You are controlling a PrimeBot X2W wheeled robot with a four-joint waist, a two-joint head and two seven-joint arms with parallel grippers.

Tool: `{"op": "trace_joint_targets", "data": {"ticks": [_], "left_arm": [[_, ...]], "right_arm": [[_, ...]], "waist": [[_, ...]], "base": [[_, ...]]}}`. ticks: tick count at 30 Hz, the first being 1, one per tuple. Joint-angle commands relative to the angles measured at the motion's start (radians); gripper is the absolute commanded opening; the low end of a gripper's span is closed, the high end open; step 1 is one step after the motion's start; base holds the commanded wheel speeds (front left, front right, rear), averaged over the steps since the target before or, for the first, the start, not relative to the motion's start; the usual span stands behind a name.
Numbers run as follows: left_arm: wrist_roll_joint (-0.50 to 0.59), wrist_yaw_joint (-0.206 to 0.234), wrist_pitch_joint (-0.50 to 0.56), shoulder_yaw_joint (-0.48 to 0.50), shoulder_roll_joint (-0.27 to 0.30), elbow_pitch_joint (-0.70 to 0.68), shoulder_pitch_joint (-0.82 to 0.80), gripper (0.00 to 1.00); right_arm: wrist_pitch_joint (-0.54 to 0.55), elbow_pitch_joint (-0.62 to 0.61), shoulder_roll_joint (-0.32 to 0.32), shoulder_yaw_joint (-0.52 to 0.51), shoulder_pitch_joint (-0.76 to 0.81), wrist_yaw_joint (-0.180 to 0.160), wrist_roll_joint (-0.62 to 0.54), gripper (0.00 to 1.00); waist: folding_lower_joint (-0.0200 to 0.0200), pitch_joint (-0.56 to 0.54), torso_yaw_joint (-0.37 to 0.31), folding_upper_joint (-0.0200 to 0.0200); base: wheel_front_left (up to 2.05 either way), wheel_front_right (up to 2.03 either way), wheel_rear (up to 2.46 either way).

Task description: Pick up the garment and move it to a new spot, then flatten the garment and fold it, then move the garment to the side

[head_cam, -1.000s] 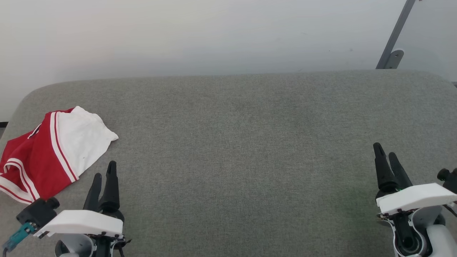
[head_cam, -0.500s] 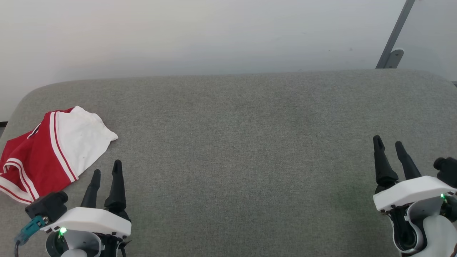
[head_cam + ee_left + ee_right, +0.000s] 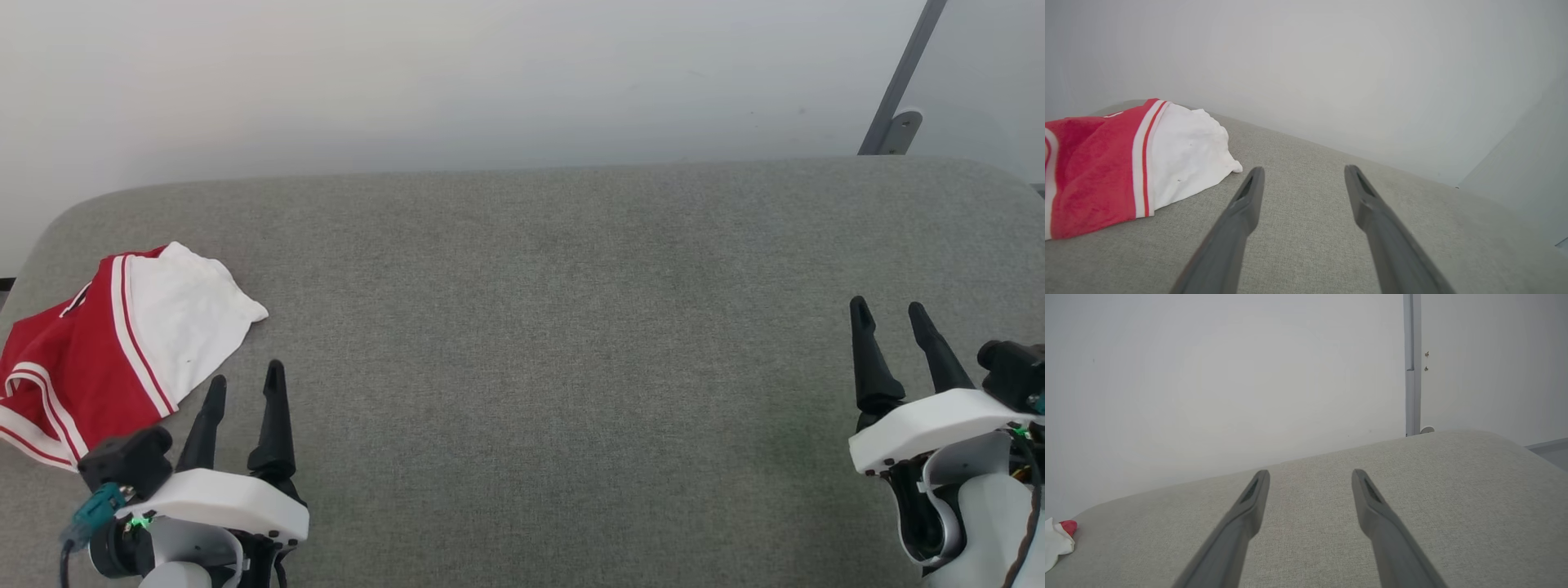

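Nearest in, at seven o'clock of the head view, the left gripper with two long dark fingers and a white wrist shell (image 3: 246,374) sat over the grey woven fabric surface (image 3: 531,327). Its fingers were spread wide and there was nothing between them. Across at four o'clock was the right gripper of the same build (image 3: 887,305), its fingers parted too and empty, tips aimed toward twelve. Neither one touched the fabric.

Just past the left fingertips, toward ten o'clock, the small red jersey-like garment with a white section and white-and-red striped trim (image 3: 122,343) lay rumpled by the surface's rounded left edge, at nine o'clock overall. The red part lay on the nine o'clock side and the white panel on the three o'clock side, with a tiny dark speck on the white. From the left wrist, the white corner ended near the fingertip at nine o'clock, close but apart. From the right wrist, a scrap of white and red peeked in at eight o'clock, well apart from those fingers.

Farthest back, at twelve, a plain pale wall (image 3: 408,82) rose behind the surface, and at one o'clock a slim grey metal post (image 3: 902,73) leaned up from a rounded foot
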Motion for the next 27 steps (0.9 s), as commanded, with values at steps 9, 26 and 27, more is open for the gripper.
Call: {"op": "trace_joint_targets", "data": {"ticks": [9,26,27], "left_arm": [[0.092,0.004,-0.029,-0.004,0.013,0.022,-0.023,1.00],[0.227,-0.016,-0.067,0.001,0.013,0.091,-0.033,1.00],[0.235,-0.018,-0.069,0.003,0.015,0.093,-0.034,1.00]], "right_arm": [[-0.032,0.020,-0.014,0.015,-0.037,0.000,-0.097,1.00],[-0.071,0.047,-0.026,0.021,-0.041,0.000,-0.200,1.00],[-0.073,0.048,-0.027,0.021,-0.039,0.000,-0.208,1.00]], "waist": [[0.0000,-0.006,-0.004,0.0000],[0.0000,-0.014,-0.006,0.0000],[0.0000,-0.015,-0.006,0.0000]], "base": [[0.00,0.00,0.00],[0.00,0.00,0.00],[0.00,0.00,0.00]]}}
